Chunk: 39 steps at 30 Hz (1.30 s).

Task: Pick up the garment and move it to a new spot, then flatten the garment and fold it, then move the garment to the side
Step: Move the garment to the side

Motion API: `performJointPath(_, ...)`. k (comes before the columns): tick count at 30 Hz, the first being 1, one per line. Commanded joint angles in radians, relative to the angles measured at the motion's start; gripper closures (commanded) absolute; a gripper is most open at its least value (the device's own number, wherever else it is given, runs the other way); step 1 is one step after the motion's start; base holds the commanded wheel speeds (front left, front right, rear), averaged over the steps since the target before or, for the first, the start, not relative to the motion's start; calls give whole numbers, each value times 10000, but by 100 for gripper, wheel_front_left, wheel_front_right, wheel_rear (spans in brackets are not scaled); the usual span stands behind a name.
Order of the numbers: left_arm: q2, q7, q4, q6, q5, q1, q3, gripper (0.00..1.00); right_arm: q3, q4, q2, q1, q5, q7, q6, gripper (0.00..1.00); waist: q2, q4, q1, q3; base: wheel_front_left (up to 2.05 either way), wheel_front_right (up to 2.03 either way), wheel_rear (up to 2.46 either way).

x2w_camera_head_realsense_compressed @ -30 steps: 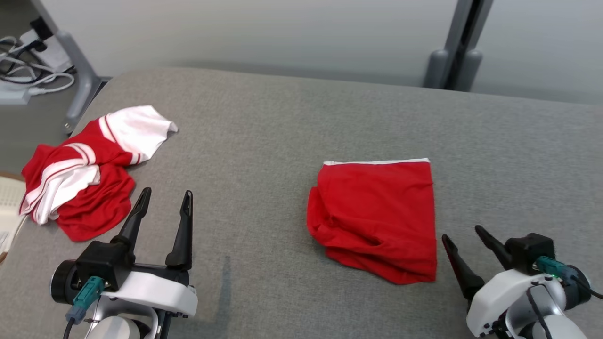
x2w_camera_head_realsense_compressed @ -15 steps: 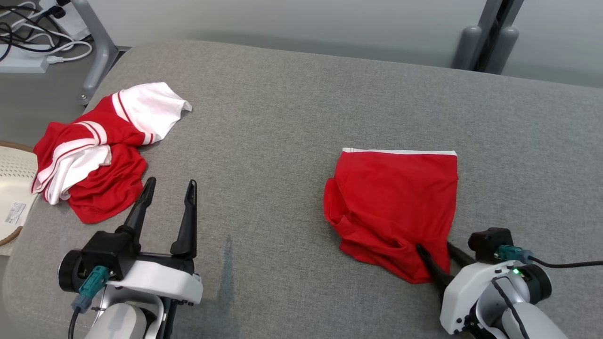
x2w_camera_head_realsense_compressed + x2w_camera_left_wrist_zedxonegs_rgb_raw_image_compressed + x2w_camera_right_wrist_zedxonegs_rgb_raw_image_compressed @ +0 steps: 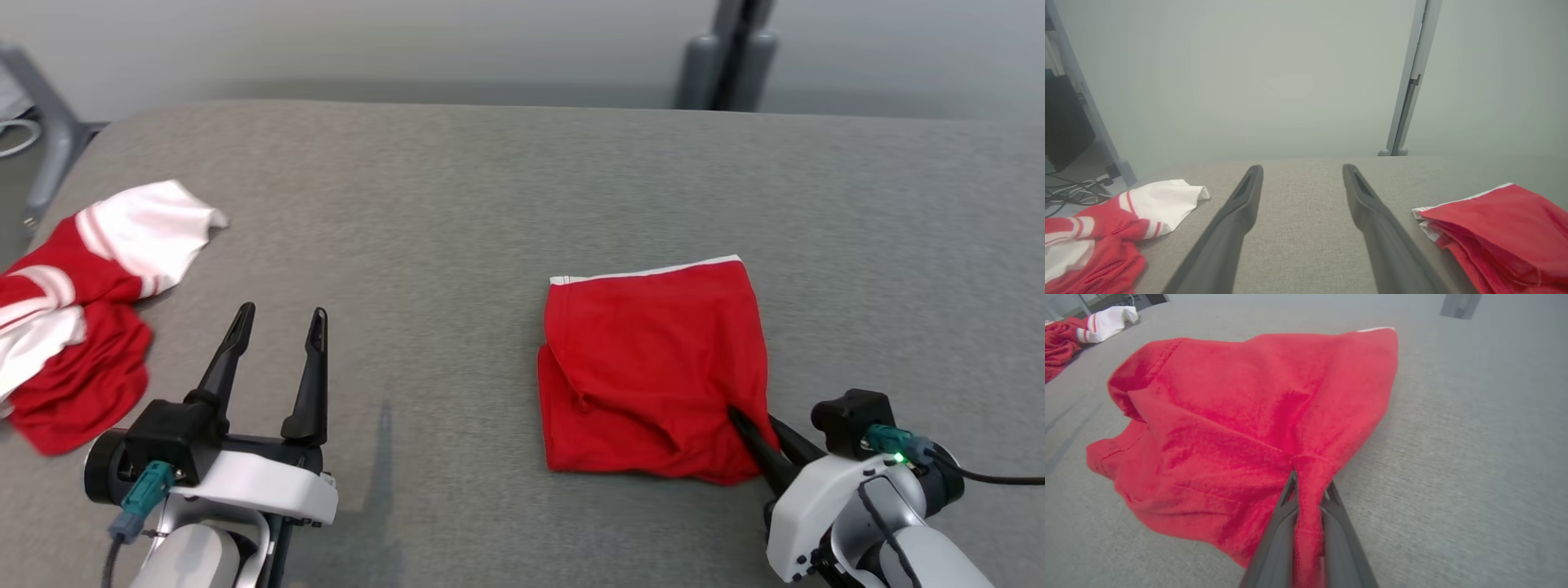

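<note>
The garment (image 3: 653, 359) is a folded red piece with a white hem along its far edge, lying right of centre on the grey surface; it also shows as the garment (image 3: 1249, 412) and the garment (image 3: 1498, 228). My right gripper (image 3: 747, 420) is shut on the garment's near right corner, and in the right wrist view a pinch of red cloth is squeezed between the fingers (image 3: 1278, 535) of the right gripper (image 3: 1310, 486). My left gripper (image 3: 277, 314) stands open over bare surface at the lower left, the left gripper (image 3: 1300, 169) holding nothing.
A second red-and-white striped garment (image 3: 73, 302) lies crumpled at the left edge of the grey padded surface (image 3: 457, 212). A grey post (image 3: 727, 57) rises behind the far edge. A metal frame leg (image 3: 41, 139) stands at the far left.
The right gripper has come in to the red garment's near right corner and shut on the cloth. The head camera has shifted. The left gripper stays open.
</note>
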Motion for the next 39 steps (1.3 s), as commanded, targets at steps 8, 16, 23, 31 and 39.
performJointPath(8,347,194,-401,32,159,-354,40,0,6,-774,-467,209,-204,332,-3,100,0,-2507,0,395,0,0,0)
performJointPath(16,716,743,-961,51,437,-922,-92,0,705,91,-1046,-1150,7,-544,-3,100,0,-4707,0,1220,0,0,0)
performJointPath(23,919,1355,-1441,-128,806,-1937,-411,0,1276,2374,-1896,-3862,313,-2430,-3,100,0,-5411,0,2339,0,0,0)
performJointPath(31,957,1708,-1582,-396,1136,-2813,-812,0,1576,4911,-2823,-5792,975,-3385,-3,100,0,-5280,0,3218,0,0,0)
performJointPath(39,987,1927,-1665,-467,1290,-3252,-967,0,1336,6417,-2926,-6848,1121,-3738,-3,100,0,-5258,0,3701,0,0,0)
